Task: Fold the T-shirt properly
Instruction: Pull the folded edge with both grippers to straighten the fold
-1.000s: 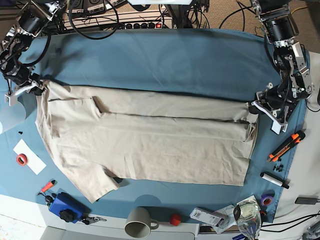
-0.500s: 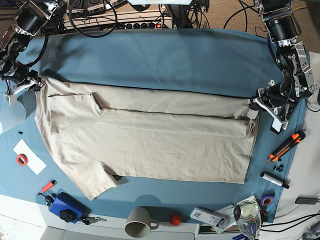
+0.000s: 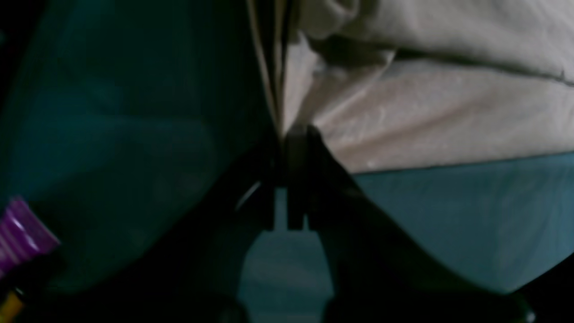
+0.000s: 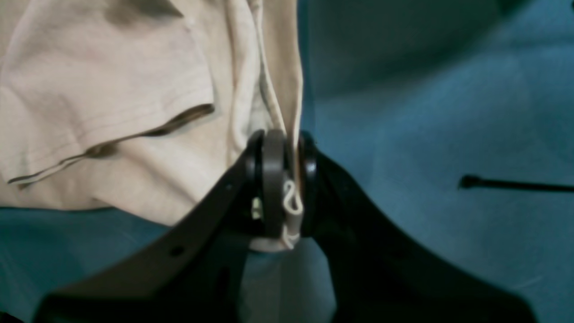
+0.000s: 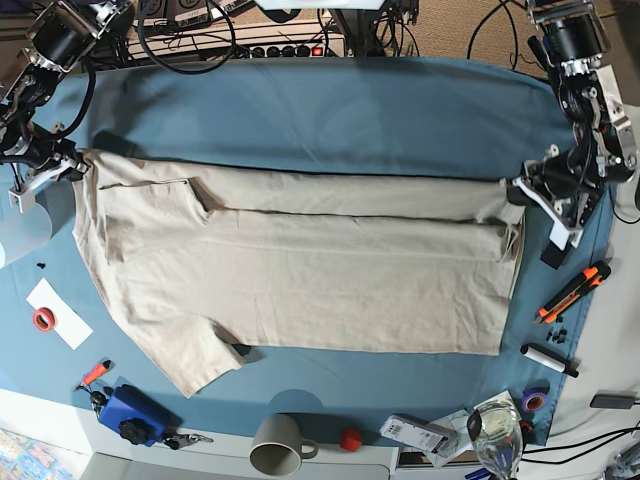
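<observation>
**Both pincers clamped on the shirt's far edge, cloth stretched between them**

We had the right gripper (image 4: 280,179) closed on a bunched fold of the T-shirt (image 5: 300,280), a loop of beige hem squeezed between its jaws in the right wrist view. The left gripper (image 3: 291,170) was likewise pinched shut on a thin edge of the cloth, though that view was dark and we could see only a narrow sliver caught.

Outward from the grips, the shirt lay spread across the blue-teal tablecloth (image 5: 330,110), its far strip folded over the body along a long crease. One sleeve (image 5: 195,365) stuck out toward the near left, unfolded.

We judged the left grip the weaker one: so little fabric showed between the jaws that uneven pulling could slip it free and drop that corner, skewing the crease. If the two arms carried at different heights or speeds, the fold line would likely run crooked. Near the right edge lay an orange cutter (image 5: 572,292) and a marker (image 5: 548,360); a low sweep could drag cloth over them.
</observation>
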{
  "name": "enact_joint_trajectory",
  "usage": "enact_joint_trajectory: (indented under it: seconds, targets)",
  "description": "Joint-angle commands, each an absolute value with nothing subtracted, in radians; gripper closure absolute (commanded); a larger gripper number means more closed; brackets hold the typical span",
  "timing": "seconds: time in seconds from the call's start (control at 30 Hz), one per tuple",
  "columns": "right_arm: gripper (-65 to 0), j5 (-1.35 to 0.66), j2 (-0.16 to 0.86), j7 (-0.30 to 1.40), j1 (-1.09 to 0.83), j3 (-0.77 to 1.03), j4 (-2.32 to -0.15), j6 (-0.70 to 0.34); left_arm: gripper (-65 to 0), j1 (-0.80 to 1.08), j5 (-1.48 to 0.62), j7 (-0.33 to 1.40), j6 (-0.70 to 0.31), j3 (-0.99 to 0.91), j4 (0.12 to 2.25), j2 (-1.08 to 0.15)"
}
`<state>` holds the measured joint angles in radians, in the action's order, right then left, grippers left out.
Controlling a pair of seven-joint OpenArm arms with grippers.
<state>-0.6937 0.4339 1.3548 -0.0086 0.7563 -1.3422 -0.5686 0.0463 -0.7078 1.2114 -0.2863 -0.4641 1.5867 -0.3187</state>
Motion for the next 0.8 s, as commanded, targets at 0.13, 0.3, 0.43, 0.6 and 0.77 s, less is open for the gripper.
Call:
enact_joint_trajectory:
  seconds: [0.13,0.3,0.43,0.6,0.77]
  targets:
    - [0.0,-0.764,0.462,1.371,-0.027,0.783,-1.389,-0.567,0.0,0.093,-0.719,1.208,-0.290,-0.483,1.668,-0.335]
    - [0.0,-0.764,0.462,1.373,-0.095,0.830,-1.456,-0.568,0.0,0.174,-0.719,1.202,-0.290,-0.514,1.755,-0.335]
    - [0.0,-0.775,0.463,1.373,-0.143,0.854,-1.494,-0.568,0.0,0.228,-0.719,1.193,-0.290,-0.548,1.796,-0.336]
    - [0.0,-0.781,0.463,1.377,-0.187,0.860,-1.501,-0.568,0.0,0.303,-0.728,1.194,-0.289,-0.602,1.848,-0.335]
    - [0.0,-0.818,0.462,1.383,-0.228,0.860,-1.501,-0.568,0.0,0.381,-0.764,1.196,-0.290,-0.646,1.891,-0.335]
